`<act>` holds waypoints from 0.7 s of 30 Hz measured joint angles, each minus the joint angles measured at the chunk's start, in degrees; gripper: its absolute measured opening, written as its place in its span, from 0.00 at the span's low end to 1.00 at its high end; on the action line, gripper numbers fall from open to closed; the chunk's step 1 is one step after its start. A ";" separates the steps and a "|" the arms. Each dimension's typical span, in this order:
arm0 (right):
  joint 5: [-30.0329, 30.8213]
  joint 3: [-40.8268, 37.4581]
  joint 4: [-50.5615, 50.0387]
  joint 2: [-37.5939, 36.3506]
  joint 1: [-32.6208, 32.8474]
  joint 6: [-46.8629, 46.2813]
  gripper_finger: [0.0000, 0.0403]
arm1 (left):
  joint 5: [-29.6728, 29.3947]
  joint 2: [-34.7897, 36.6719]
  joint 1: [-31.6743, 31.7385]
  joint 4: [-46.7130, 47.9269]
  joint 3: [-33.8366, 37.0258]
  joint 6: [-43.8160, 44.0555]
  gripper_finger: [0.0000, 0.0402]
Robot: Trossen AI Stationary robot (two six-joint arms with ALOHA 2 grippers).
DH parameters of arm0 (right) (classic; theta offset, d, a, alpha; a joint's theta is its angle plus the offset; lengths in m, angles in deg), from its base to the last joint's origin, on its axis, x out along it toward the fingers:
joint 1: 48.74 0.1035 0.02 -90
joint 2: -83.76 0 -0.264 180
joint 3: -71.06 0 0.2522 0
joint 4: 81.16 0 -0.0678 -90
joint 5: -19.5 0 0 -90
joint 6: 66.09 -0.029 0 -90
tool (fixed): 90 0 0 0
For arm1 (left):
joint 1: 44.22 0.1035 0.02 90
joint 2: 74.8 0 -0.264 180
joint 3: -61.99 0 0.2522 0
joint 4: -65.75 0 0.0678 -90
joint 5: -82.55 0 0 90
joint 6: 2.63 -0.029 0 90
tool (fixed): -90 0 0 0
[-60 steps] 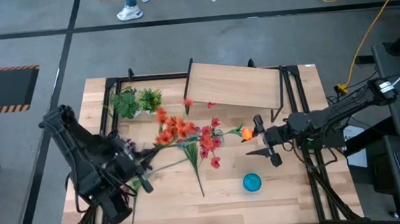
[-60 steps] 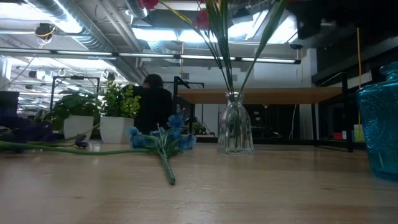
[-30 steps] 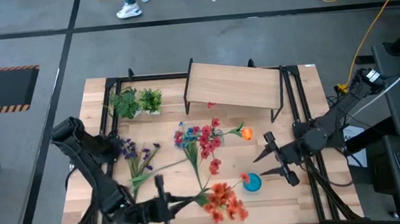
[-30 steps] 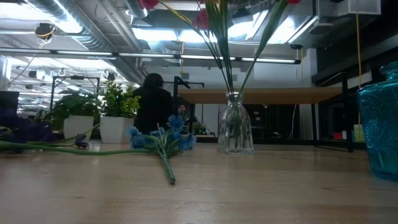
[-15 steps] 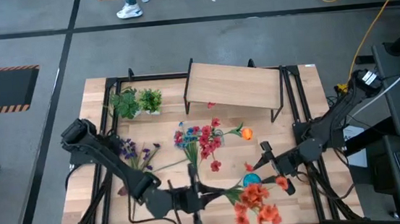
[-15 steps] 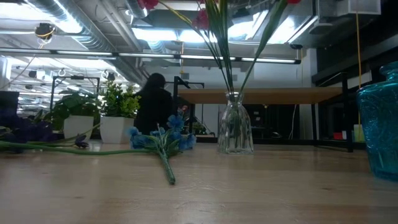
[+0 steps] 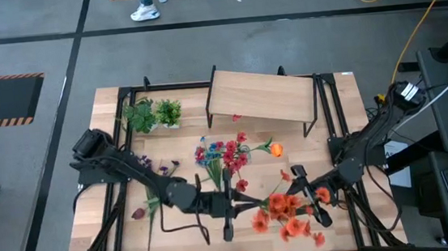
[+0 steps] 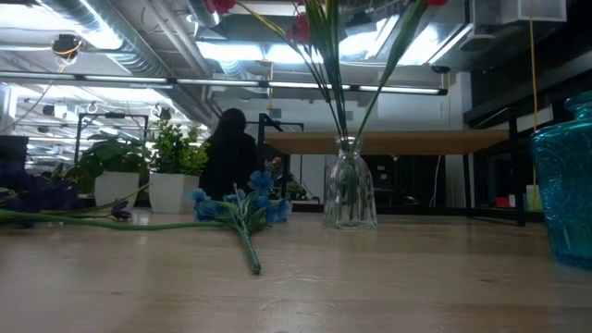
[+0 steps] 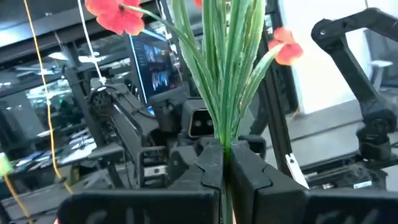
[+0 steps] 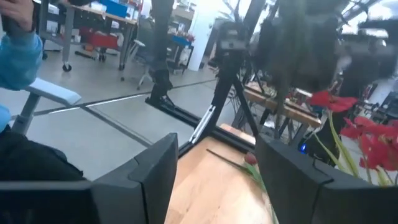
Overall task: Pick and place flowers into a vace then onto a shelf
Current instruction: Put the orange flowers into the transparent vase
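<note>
My left gripper (image 7: 228, 207) reaches across the table's near half and is shut on a bunch of orange-red flowers (image 7: 284, 212). Its green stems (image 9: 219, 81) rise upward from the fingers in the left wrist view. My right gripper (image 7: 310, 197) is open just right of the blossoms, and its wrist view shows a loose stem on the table beyond its fingers (image 10: 217, 180). A clear glass vase (image 8: 349, 185) stands on the table holding red flowers (image 7: 231, 159). Blue flowers (image 8: 240, 208) and purple flowers (image 7: 151, 169) lie on the tabletop. The shelf (image 7: 262, 95) stands at the far edge. My left gripper pinches the bunch's green stems (image 9: 224, 148) between its two shut fingers, near their lower ends. The fingers come level from the table's left and lie across the stems. The bunch is lifted clear, with its blossoms (image 7: 291, 217) pointing up.
Two small potted plants (image 7: 151, 114) stand at the far left corner. A teal glass vessel (image 8: 564, 190) stands near the low camera and is covered by the blossoms in the high view. A loose stem (image 7: 148, 221) lies near the left edge. A person (image 8: 229, 162) stands beyond the table.
My left gripper has swung the orange-red bunch along the table's near edge toward the right, then slightly toward the far side, and the blossoms now sit beside the right gripper. My right gripper has come a little toward the near edge and stayed open.
</note>
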 joint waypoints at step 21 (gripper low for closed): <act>-4.55 9.68 8.19 10.36 -6.60 2.34 0.54 | 8.59 -0.66 4.99 -2.58 0.74 3.99 0.01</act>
